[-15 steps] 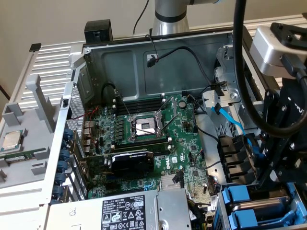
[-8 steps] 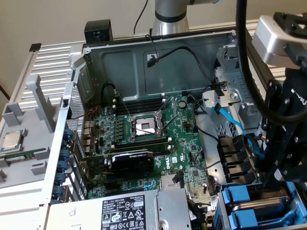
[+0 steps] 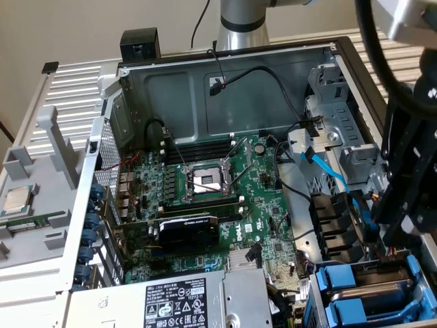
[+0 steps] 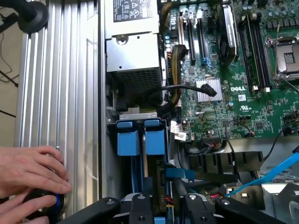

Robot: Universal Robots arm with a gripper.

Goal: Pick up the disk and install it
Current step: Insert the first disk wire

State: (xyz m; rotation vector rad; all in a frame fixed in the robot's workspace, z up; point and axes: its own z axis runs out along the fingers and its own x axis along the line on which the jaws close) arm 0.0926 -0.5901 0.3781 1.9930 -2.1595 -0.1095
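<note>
Gripper [image 4: 168,211]: two black fingers [image 4: 141,207] stand apart over the drive cage [image 4: 136,115], gripping nothing. A gap shows between the disk and the finger farther from the cage's outer wall.

Disk [image 4: 155,141]: seated edge-on in the drive cage, blue frame end uppermost, in the slot farther from the cage's outer wall. A second blue-framed unit [image 4: 127,142] sits just beside it in the neighbouring slot. The two frame ends are level with each other and close under the cage's metal rim.

Clearances around the drive cage:
- Outer side: the case wall [image 4: 101,140] runs tight along the cage, with no room between.
- One end: the power-supply box [image 4: 133,51] stands near the cage, with a yellow and black cable bundle in the gap.
- Inner side, toward the motherboard [image 4: 243,93]: crowded (a black cable [image 4: 187,87] crosses here, and a black fan housing [image 4: 219,163] sits close by). A blue ribbon cable [image 4: 266,177] slants past beyond that.

Beyond the case wall from the drive cage, a ribbed grey surface [image 4: 56,93] lies open. A person's hand [image 4: 28,175] rests there on a black knob with a blue ring [image 4: 46,205], well apart from the cage.
</note>
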